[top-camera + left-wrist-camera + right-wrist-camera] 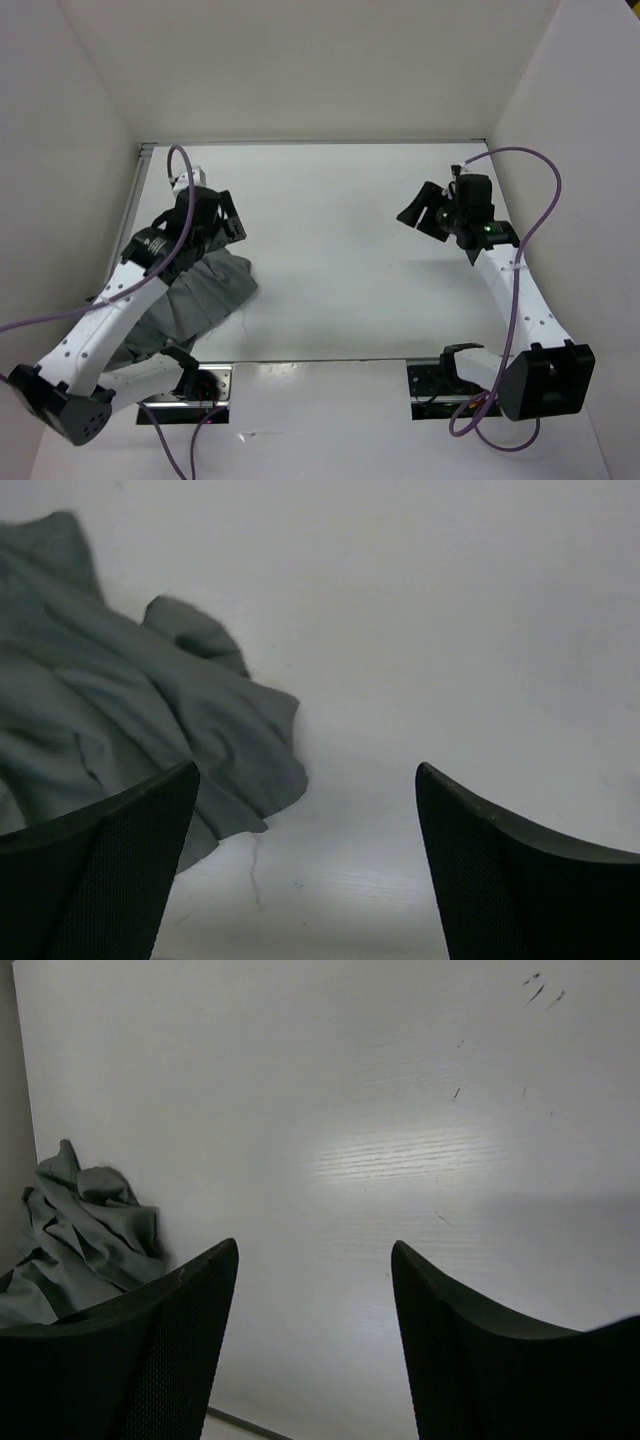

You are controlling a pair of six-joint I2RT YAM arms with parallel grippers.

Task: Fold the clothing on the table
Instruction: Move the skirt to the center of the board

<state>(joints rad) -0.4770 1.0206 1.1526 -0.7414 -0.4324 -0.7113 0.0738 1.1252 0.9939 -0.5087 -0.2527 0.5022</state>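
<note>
I see the clothing (pixel 205 295) lying crumpled and unfolded on the surface (pixel 340 250), my left gripper (pixel 230 222) hovering just beside its far edge with jaws spread wide and empty, and my right gripper (pixel 428 218) well apart from the clothing, jaws likewise parted, holding nothing.

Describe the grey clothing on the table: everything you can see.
The clothing is mid-grey, soft, woven-looking fabric, crumpled in a loose heap, not folded, with deep creases and a lobed edge. It lies on the white table at its left side, partly under the left arm. The left tool is open beside it, gripping nothing.
</note>
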